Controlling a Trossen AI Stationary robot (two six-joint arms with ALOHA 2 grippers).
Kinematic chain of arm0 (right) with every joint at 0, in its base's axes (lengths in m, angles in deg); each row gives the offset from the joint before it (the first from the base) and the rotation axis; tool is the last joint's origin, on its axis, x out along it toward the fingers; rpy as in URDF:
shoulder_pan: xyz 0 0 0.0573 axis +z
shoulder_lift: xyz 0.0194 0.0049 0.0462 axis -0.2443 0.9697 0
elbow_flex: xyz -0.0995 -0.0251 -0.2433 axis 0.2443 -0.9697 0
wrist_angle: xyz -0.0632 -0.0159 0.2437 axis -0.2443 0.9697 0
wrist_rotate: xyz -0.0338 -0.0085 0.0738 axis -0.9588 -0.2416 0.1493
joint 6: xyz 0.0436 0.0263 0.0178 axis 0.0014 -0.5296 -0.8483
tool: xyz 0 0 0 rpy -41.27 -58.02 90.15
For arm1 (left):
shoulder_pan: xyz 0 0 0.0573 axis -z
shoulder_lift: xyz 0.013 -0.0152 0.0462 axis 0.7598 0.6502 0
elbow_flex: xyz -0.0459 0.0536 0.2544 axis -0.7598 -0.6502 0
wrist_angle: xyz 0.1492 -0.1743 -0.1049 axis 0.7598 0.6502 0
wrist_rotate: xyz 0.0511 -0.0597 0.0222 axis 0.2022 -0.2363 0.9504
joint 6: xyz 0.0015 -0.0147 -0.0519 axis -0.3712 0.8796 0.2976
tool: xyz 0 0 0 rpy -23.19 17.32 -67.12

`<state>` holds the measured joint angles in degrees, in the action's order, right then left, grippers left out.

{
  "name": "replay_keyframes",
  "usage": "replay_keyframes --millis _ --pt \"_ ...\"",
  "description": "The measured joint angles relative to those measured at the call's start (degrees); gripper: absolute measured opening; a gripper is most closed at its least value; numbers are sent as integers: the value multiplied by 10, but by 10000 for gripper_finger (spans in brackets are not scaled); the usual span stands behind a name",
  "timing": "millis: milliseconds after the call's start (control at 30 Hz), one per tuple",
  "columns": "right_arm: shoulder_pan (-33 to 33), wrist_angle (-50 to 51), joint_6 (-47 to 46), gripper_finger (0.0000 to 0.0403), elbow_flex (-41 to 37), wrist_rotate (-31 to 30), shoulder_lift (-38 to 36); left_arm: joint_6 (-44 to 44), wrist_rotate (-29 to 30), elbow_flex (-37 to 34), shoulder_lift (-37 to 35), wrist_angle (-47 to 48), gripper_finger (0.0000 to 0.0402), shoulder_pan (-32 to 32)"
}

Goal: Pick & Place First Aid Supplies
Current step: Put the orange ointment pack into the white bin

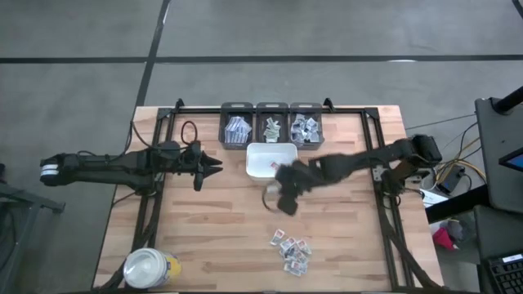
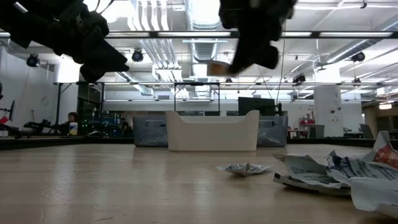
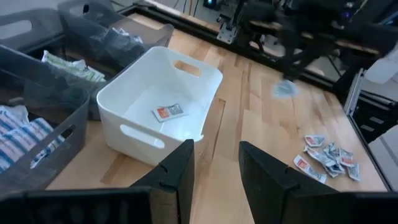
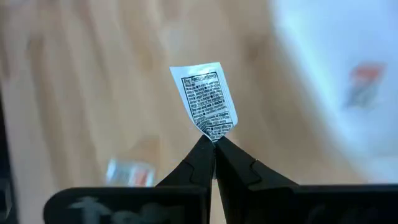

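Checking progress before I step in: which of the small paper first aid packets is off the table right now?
The white packet with black print, pinched by its corner in the shut right gripper. Another lies in the white tray; the rest lie loose.

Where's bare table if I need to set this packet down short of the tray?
Bare wood lies between the white tray and the packet pile, and across the left half between the left gripper and the yellow jar. The pile and the three bins are crowded. The right gripper holds the packet.
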<state>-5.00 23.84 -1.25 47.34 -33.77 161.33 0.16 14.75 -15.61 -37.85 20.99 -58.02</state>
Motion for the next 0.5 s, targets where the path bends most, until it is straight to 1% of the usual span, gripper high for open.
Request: replay_keyframes --millis 300,500 --pt "-128 17 88 11 82 -19 51 -15 0 0 0 -4 119 0" --pt "-182 46 144 11 107 -19 91 -39 0 0 0 -31 120 0"
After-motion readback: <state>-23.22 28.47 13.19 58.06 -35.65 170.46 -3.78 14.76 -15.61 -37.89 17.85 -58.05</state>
